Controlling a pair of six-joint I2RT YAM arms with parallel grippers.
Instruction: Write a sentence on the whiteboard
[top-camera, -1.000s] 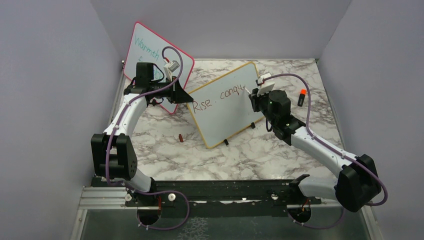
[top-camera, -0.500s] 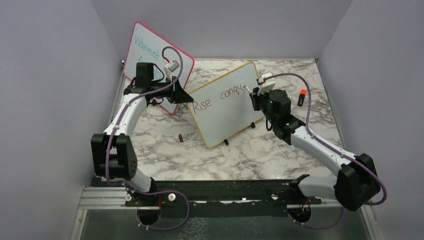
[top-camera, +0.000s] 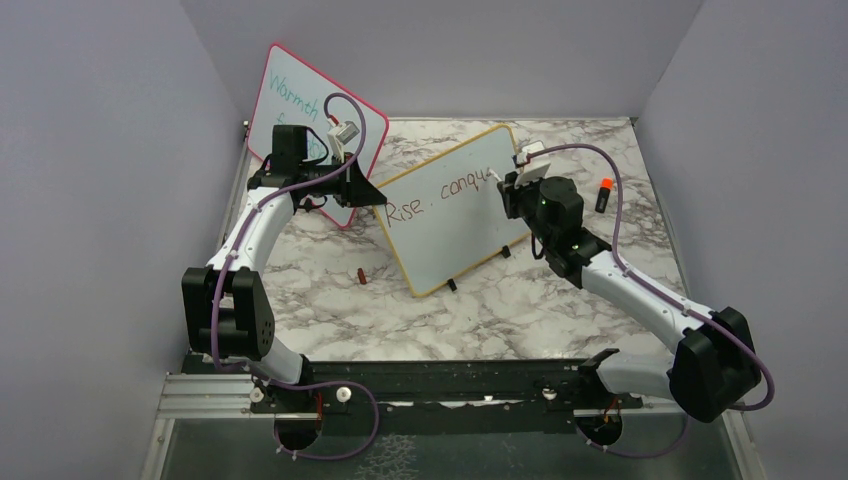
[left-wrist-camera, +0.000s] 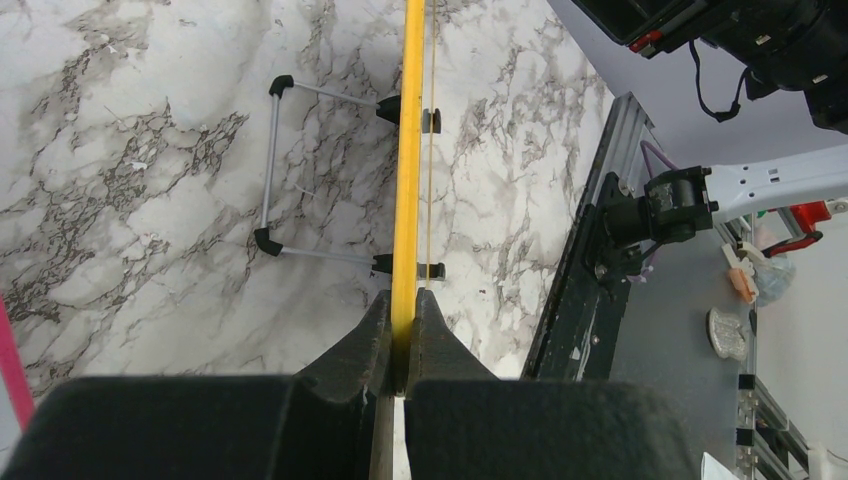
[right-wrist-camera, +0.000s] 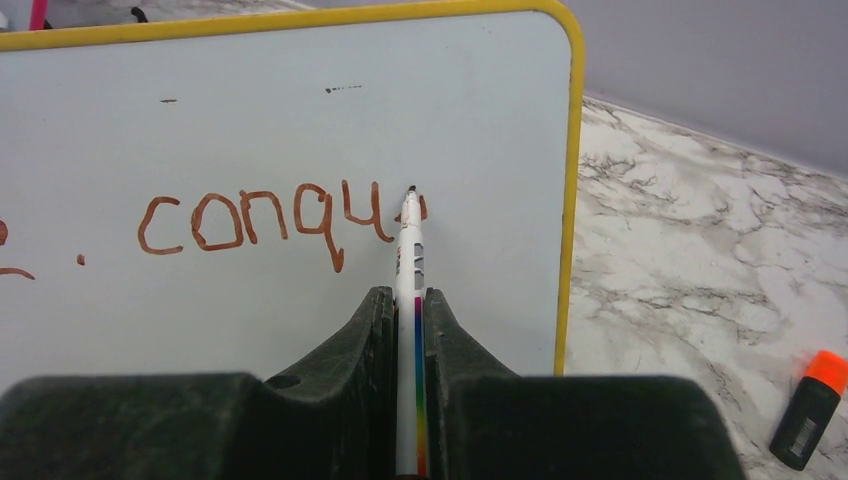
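Right wrist | right gripper pinching pen, tip meeting whiteboard past "conqu" | left gripper clamping its edge | sentence needing light, steady strokes

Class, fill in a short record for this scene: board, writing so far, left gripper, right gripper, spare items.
Board: yellow-framed rectangular whiteboard, propped on the marble table
Writing so far: brownish-red handwriting, "Rise . conqu"
Left gripper: shut on the whiteboard's yellow edge
Right gripper: shut on a white marker, tip at the last stroke
Spare items: orange-capped black marker; pink-framed board
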